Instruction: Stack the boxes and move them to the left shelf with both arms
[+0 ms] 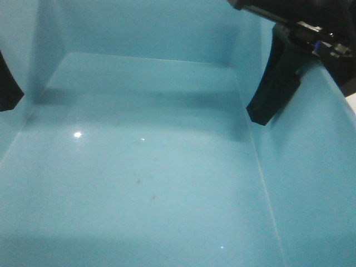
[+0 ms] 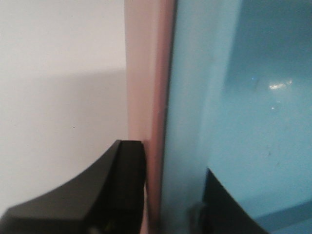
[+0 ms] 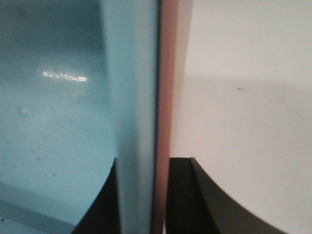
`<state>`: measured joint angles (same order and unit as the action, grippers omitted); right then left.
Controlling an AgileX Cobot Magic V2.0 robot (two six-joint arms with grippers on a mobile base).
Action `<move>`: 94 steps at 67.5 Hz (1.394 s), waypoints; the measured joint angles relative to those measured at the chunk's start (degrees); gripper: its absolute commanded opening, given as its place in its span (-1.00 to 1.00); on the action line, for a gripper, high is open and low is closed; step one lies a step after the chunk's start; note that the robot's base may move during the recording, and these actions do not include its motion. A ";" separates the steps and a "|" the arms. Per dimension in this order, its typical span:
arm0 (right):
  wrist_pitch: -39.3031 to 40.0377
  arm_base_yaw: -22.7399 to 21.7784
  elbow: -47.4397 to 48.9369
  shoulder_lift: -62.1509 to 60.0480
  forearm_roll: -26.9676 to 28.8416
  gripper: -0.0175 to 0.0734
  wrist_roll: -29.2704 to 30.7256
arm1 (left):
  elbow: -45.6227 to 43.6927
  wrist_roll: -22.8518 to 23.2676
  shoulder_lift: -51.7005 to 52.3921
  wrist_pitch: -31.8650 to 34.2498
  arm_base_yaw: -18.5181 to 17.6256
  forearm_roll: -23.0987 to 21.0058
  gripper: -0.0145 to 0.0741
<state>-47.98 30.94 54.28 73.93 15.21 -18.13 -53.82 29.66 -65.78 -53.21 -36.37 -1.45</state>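
As the blue bin (image 1: 144,167) sits nested in the pink bin (image 2: 146,97), left gripper (image 2: 168,195) and right gripper (image 3: 144,195) each clamp the doubled wall between their fingers; stacking looks done, and the carry needs matched, level motion.

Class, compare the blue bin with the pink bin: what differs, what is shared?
Colour: the blue bin is sky blue; the pink bin is salmon.
Position: the blue bin nests inside; the pink bin wraps it outside.
Visibility: the blue bin shows floor and walls; the pink bin only a wall strip.
Shared: the left gripper and right gripper each clamp both bins' walls together.
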 measured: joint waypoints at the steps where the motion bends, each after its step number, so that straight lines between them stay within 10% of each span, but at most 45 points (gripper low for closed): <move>1: 0.00 0.00 0.00 0.00 0.00 -0.48 0.00 | 0.00 0.00 0.00 0.00 0.00 0.00 -0.68; 94: -0.04 0.00 0.00 0.00 0.12 -0.48 0.00 | 0.00 0.00 0.00 -0.20 0.00 0.00 -0.68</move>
<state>-48.03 30.94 54.28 73.93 15.34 -18.13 -53.82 29.66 -65.78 -53.41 -36.37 -1.45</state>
